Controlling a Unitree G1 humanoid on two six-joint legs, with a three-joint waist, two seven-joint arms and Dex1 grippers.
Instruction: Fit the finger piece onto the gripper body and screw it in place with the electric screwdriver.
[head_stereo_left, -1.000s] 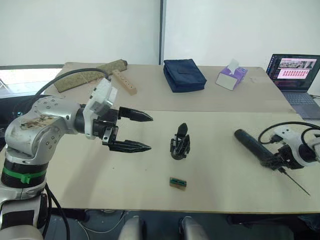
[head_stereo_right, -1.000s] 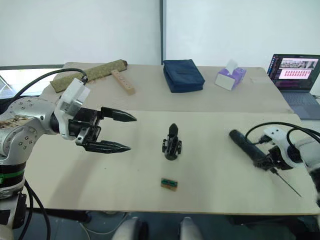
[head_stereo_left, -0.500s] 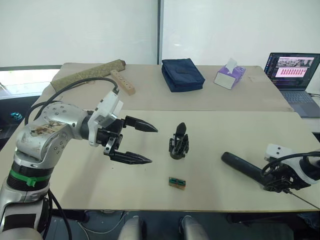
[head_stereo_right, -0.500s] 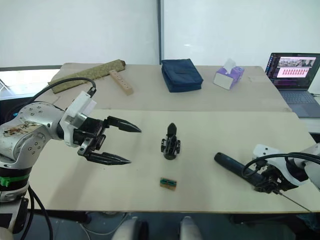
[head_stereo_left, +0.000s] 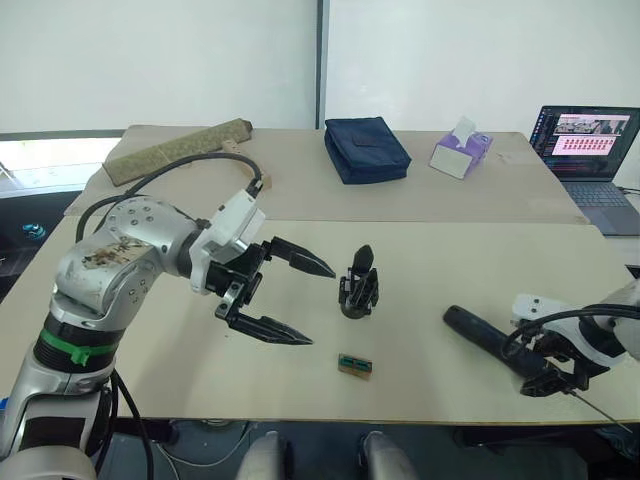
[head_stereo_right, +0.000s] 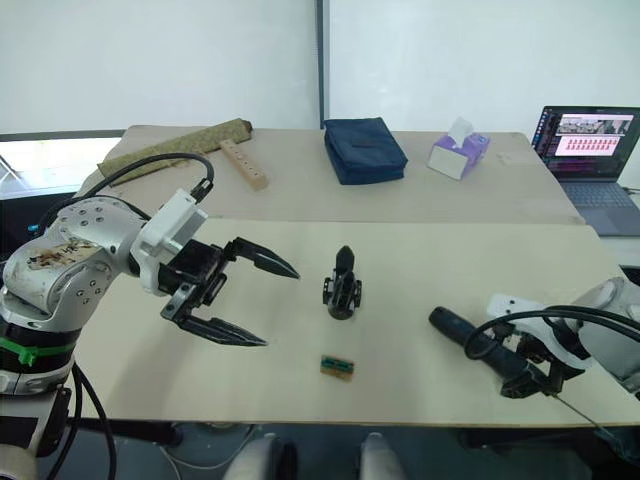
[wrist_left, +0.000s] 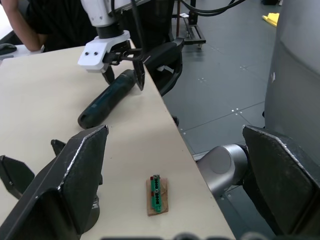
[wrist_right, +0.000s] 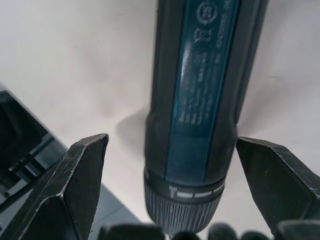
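Right end effector (head_stereo_right: 525, 378) partly behind electric screwdriver (head_stereo_right: 478, 352)

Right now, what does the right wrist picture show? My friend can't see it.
The screwdriver, a thick dark cylinder with a blue label, lies on the pale table between the right gripper's two black fingers. The jaws are open, with a gap on each side of it.

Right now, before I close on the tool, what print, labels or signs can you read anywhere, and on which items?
Electric screwdriver: blue label carries a round mark and lines of small print, all too blurred to read.
Laptop: screen shows pink rows, too small to read.
Tissue box: no legible text.
Small green-and-brown block: no legible marking.
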